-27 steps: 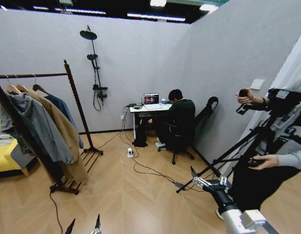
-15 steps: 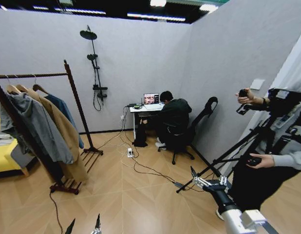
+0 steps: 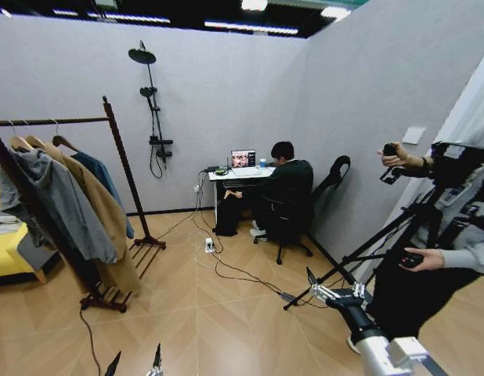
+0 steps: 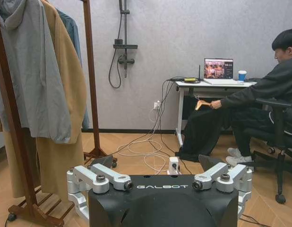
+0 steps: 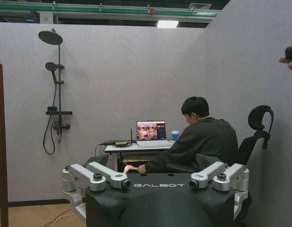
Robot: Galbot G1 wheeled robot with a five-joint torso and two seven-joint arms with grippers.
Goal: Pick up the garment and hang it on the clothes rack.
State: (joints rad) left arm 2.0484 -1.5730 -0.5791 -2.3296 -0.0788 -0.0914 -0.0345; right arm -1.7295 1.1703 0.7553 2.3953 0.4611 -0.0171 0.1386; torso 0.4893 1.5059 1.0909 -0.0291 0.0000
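Black garment w/ wooden hanger is held up in front of the white desk, a seated person's hand gripping the hanger. Left gripper & right gripper are both spread, hovering low, far from rack.

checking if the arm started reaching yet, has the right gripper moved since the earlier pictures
No. In the head view the right gripper sits at the same spot against the tripod leg and the floor cable as before.

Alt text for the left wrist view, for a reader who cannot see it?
The open left claw faces a person seated at a white desk, holding a black garment on a wooden hanger. Beside it, the clothes rack carries grey, tan and blue coats.
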